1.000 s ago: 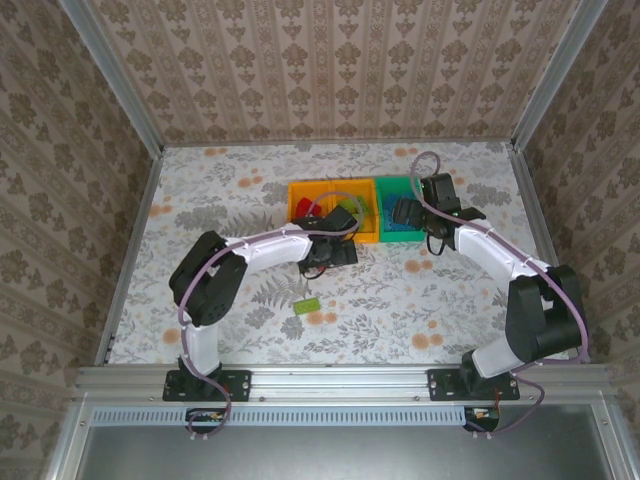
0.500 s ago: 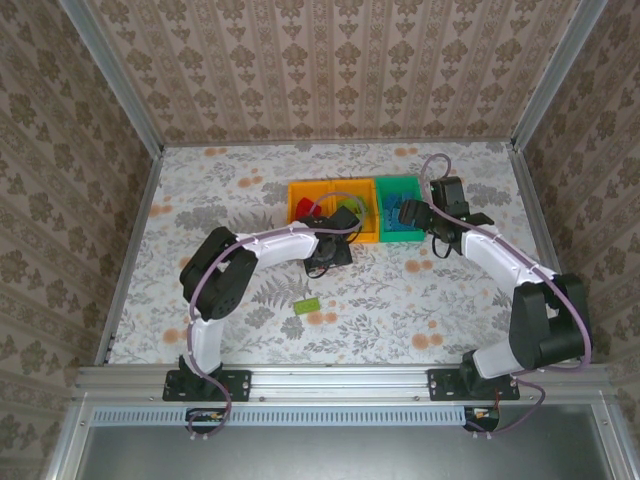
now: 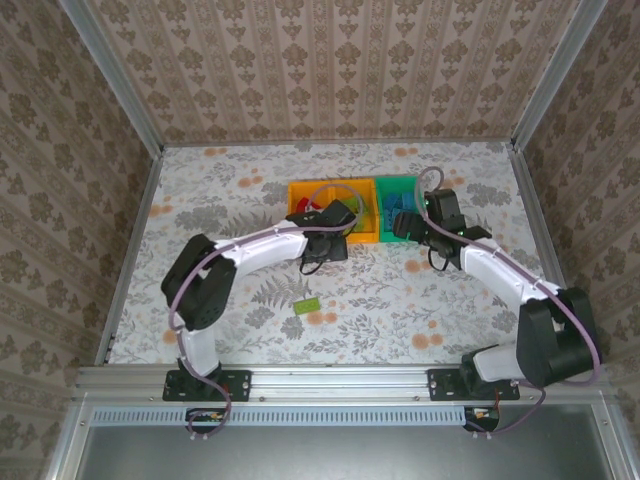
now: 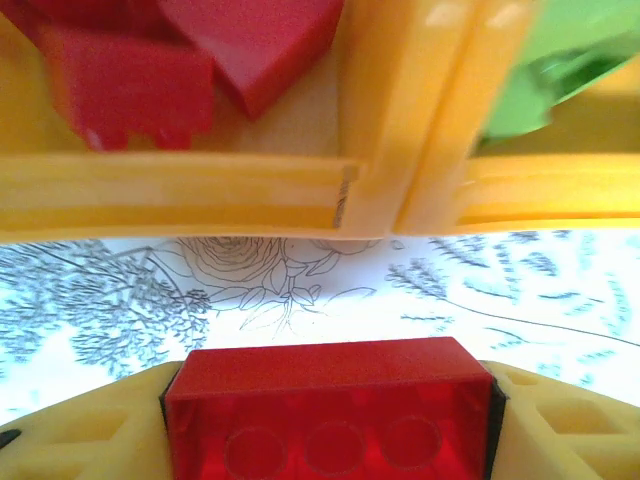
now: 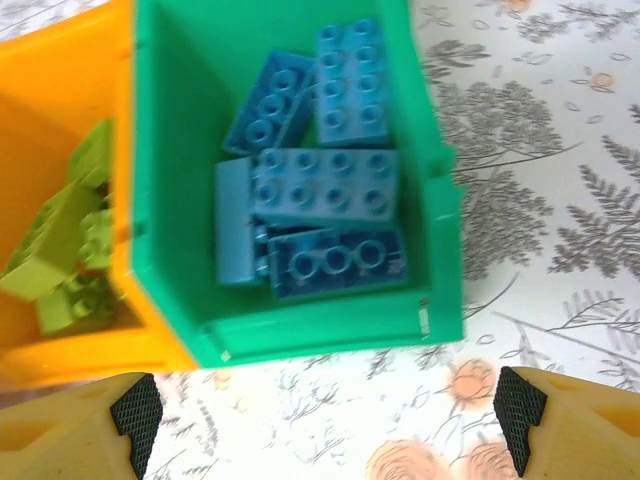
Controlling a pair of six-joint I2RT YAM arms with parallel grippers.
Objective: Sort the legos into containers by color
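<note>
Red is the colour you are placing: your left gripper [image 3: 326, 246] is clenched on a red brick [image 4: 328, 405], pinched by its ends between the yellow fingers [image 4: 70, 440], just short of the near rim of the bins. Straight ahead of it is the wall where the two orange-yellow bins meet. The red bin [image 4: 170, 190] lies to the left of that wall with red bricks [image 4: 130, 85] already inside, and the lime bin [image 4: 560, 190] lies to the right. I judge you should carry the brick forward and to the left, high enough to clear the rim. Let go only once it hangs fully over the red bin's floor. Released over the dividing wall, it could tip into the lime side or drop back onto the table [image 3: 220, 200]. Your right gripper [image 5: 328, 410] hangs spread and empty at the near edge of the green bin [image 5: 170, 150], which holds blue bricks [image 5: 320, 195]. Keep it clear of the left arm's path. One loose lime brick [image 3: 307, 304] lies on the table well apart from the bins, nearer the bases, and looks like the piece to fetch afterwards. No brand, label or writing can be read. The held brick shows three round outlines in a row.
</note>
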